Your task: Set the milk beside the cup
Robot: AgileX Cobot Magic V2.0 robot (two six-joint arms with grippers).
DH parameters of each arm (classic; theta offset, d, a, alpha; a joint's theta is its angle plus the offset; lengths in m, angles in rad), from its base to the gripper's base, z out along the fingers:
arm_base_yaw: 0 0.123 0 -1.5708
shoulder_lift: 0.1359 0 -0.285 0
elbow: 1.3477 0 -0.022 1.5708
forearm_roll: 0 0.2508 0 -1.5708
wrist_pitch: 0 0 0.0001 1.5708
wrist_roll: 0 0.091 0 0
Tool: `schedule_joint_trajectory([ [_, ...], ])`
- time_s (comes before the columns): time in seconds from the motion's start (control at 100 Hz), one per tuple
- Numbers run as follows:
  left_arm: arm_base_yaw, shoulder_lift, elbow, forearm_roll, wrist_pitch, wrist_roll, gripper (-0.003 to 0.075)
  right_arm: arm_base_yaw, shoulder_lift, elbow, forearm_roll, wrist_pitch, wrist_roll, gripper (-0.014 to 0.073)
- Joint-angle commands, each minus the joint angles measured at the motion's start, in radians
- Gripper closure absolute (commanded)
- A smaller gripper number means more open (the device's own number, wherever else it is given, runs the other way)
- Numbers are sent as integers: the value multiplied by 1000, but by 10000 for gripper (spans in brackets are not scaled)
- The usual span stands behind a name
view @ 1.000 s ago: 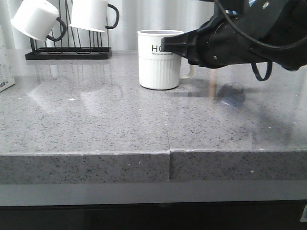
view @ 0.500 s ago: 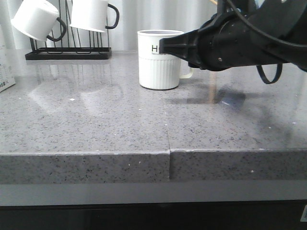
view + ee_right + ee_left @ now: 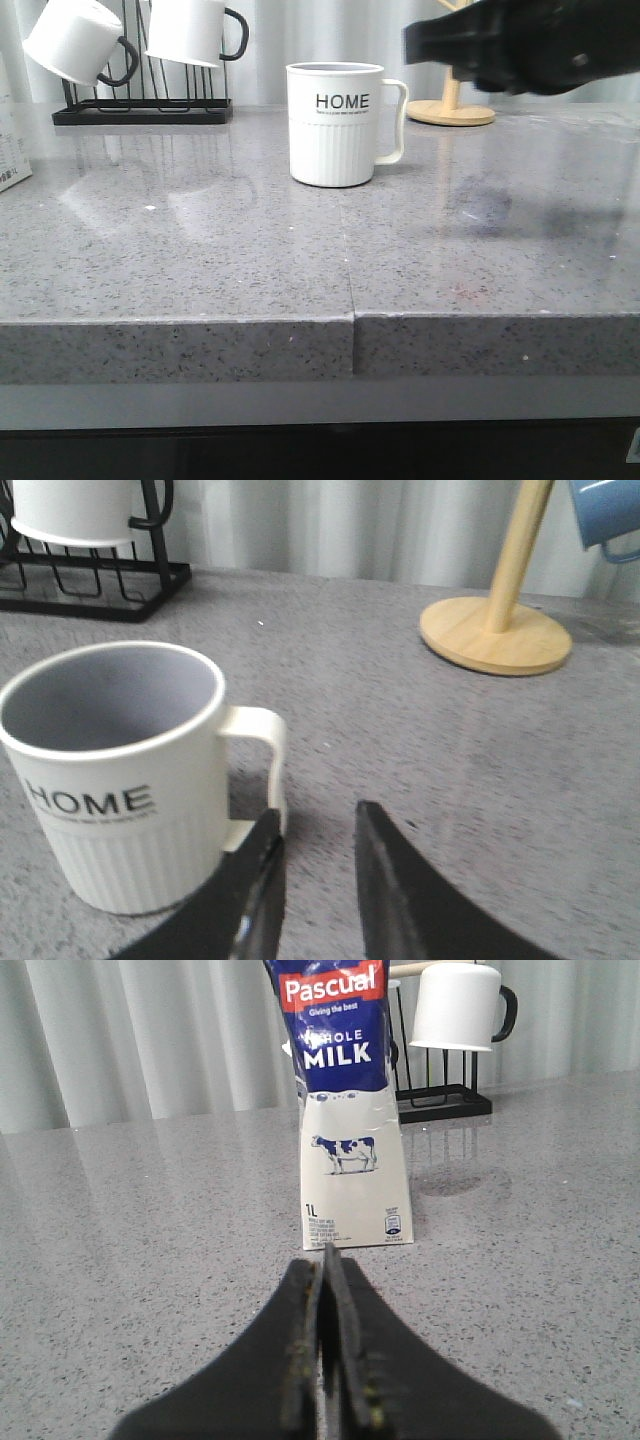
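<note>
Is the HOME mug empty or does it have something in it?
Empty, as far as shows: the right wrist view looks down into the cup and only bare grey inner wall is visible; the very bottom is hidden.

The cup (image 3: 335, 124), a large white mug with a ribbed lower body and black "HOME" lettering, stands upright and empty on the grey speckled surface (image 3: 200, 260), handle to the right. The milk (image 3: 347, 1110), a tall blue-topped white carton with a cow picture and "1L", stands upright on the surface.
</note>
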Motion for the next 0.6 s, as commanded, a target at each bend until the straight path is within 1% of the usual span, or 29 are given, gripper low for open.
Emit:
schedule_joint_trajectory([
  [0.0,-1,-32,51,-8,-87,-1,741,-39,-109,-18,67,29,-137,389],
  [0.12,-1,-32,51,-8,-87,-1,741,-99,-203,-7,174,73,-275,389],
  [0.2,-1,-32,51,-8,-87,-1,741,-137,-259,14,204,81,-344,389],
  [0.37,-1,-32,51,-8,-87,-1,741,-201,-338,52,209,112,-361,389],
  [0.59,-1,-32,51,-8,-87,-1,741,-211,-346,74,212,121,-361,389],
])
